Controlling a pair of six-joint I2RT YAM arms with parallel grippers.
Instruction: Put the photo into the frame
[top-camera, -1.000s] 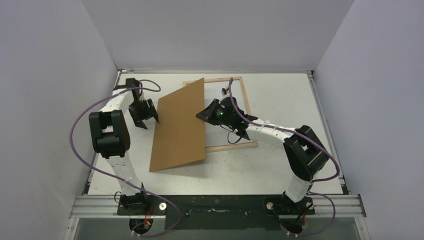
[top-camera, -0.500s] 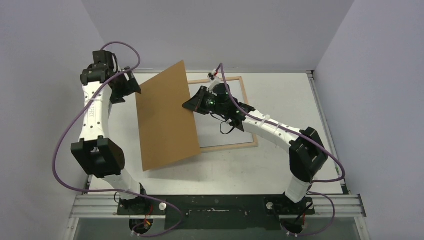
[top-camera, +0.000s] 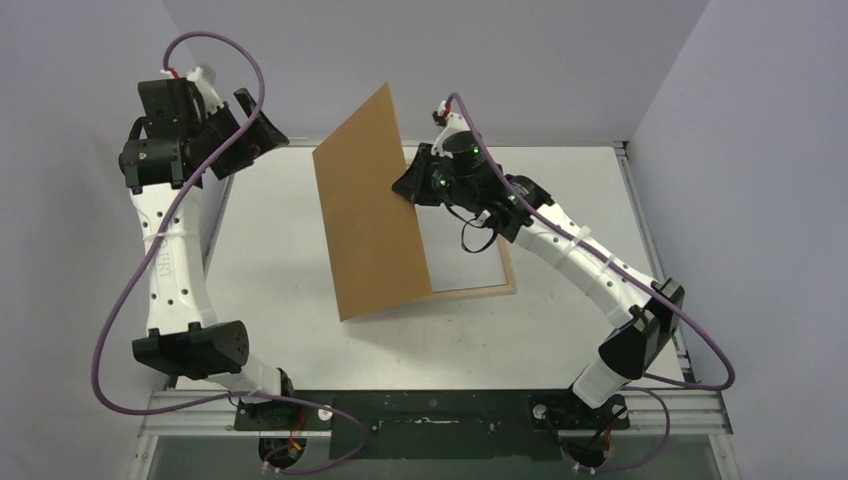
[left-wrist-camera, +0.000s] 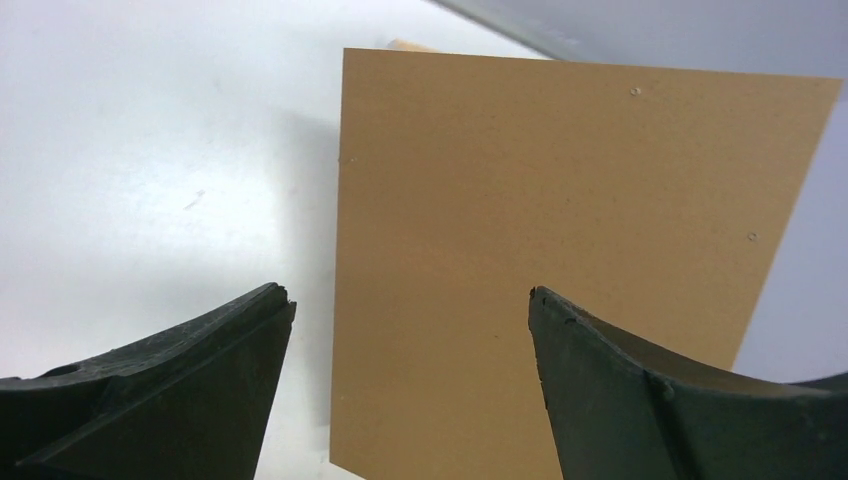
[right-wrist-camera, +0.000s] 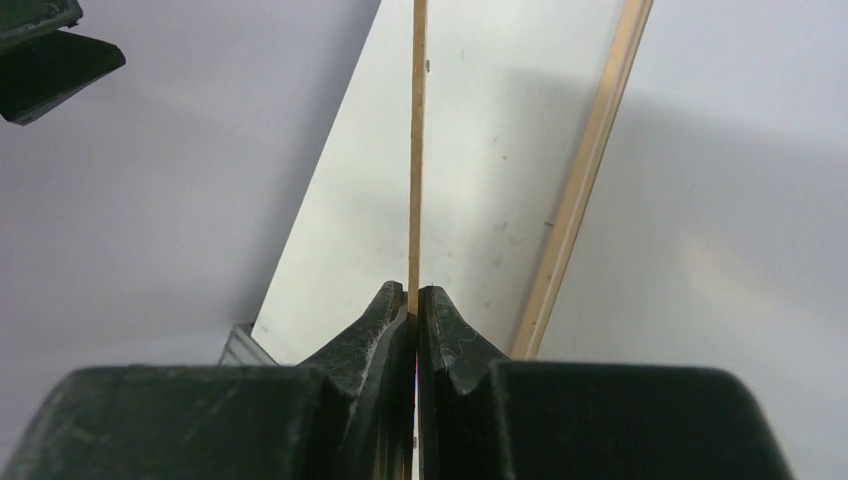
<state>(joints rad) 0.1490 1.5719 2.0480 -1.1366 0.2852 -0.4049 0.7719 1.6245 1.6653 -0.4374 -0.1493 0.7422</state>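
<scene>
A plain brown backing board (top-camera: 372, 210) stands almost upright over the middle of the table. My right gripper (top-camera: 407, 190) is shut on its right edge. In the right wrist view the thin board edge (right-wrist-camera: 418, 150) runs straight out from between my closed right gripper (right-wrist-camera: 414, 292). The frame (top-camera: 506, 284) lies flat behind the board with its pale wood side up, and only its right part shows. My left gripper (top-camera: 262, 122) hangs high at the far left, open and empty, facing the board (left-wrist-camera: 560, 250). The photo is out of view.
Grey walls close in the white table (top-camera: 270, 250) on three sides. The board's lower corner (top-camera: 346, 316) sits near the table's front middle. The frame's wooden rail (right-wrist-camera: 588, 170) runs along the right of the held board.
My right gripper has lifted and swung the board to the right and more upright. The left arm has risen up and back to the far left, its jaws spreading wider.
</scene>
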